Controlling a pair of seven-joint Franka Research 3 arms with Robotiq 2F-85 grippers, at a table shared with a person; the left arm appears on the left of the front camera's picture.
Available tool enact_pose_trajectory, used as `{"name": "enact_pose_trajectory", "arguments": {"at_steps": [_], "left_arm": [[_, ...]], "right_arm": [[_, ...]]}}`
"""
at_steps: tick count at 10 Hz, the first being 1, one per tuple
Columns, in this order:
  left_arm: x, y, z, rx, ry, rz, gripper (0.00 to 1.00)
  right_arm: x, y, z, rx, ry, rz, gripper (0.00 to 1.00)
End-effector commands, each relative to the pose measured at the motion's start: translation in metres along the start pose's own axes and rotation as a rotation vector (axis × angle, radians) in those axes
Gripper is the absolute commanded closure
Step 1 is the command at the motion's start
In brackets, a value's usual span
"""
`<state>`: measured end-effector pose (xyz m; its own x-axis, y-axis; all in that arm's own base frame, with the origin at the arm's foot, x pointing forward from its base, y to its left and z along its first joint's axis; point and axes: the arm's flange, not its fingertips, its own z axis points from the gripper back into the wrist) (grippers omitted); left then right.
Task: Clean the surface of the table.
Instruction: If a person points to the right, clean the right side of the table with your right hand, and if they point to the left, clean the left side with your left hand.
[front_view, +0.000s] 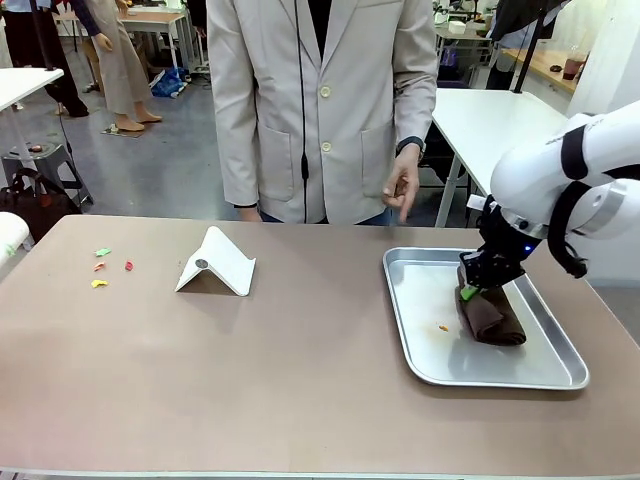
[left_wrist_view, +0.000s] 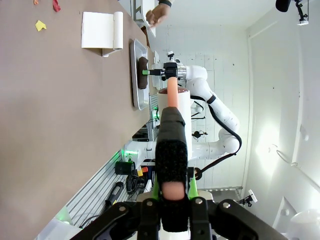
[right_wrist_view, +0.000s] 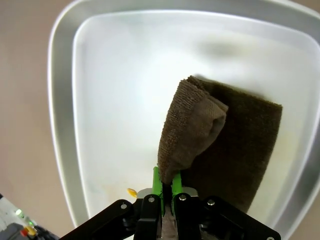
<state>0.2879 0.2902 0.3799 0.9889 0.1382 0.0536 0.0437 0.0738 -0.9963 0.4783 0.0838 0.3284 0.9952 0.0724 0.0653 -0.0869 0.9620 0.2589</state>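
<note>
Reaching in from 3 o'clock in the front view, the right arm bends down at the wrist, so the right tool points steeply into the metal tray. Its fingers are pressed together on a raised fold of the brown cloth. The rest of the cloth lies flat in the tray, with its long axis running from about 11 to 5 o'clock. A small orange crumb lies at the cloth's 9 o'clock.

The table runs lengthwise from 9 to 3 o'clock. It carries the tray toward 3 o'clock, a white folded stand near 11 o'clock and coloured scraps toward 10 o'clock.

In the left wrist view, the left tool is clamped on a black-sleeved pink rod that runs straight out along the fingers, with the table top along that picture's 9 o'clock side. A person stands at 12 o'clock, one hand hanging above the far edge.
</note>
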Motion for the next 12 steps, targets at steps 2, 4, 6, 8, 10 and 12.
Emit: {"name": "enact_pose_trajectory", "arguments": {"at_steps": [2, 4, 6, 8, 10, 12], "left_arm": [[-0.002, -0.003, 0.0, 0.001, 0.004, -0.012, 0.98], [-0.002, -0.003, 0.0, 0.001, 0.004, -0.012, 0.98], [-0.002, -0.003, 0.0, 0.001, 0.004, -0.012, 0.98], [-0.002, -0.003, 0.0, 0.001, 0.004, -0.012, 0.98], [-0.002, -0.003, 0.0, 0.001, 0.004, -0.012, 0.98], [-0.002, -0.003, 0.0, 0.001, 0.004, -0.012, 0.98]], "right_arm": [[0.004, 0.025, -0.016, 0.077, -0.02, 0.032, 0.93], [0.001, 0.04, -0.017, 0.097, -0.027, 0.057, 0.93], [-0.005, 0.058, -0.011, 0.099, -0.053, 0.069, 0.93], [-0.012, 0.073, -0.009, 0.066, -0.058, 0.112, 0.93], [-0.014, 0.08, -0.016, -0.004, -0.033, 0.154, 0.93], [-0.012, 0.081, -0.023, -0.075, -0.008, 0.164, 0.93]]}}
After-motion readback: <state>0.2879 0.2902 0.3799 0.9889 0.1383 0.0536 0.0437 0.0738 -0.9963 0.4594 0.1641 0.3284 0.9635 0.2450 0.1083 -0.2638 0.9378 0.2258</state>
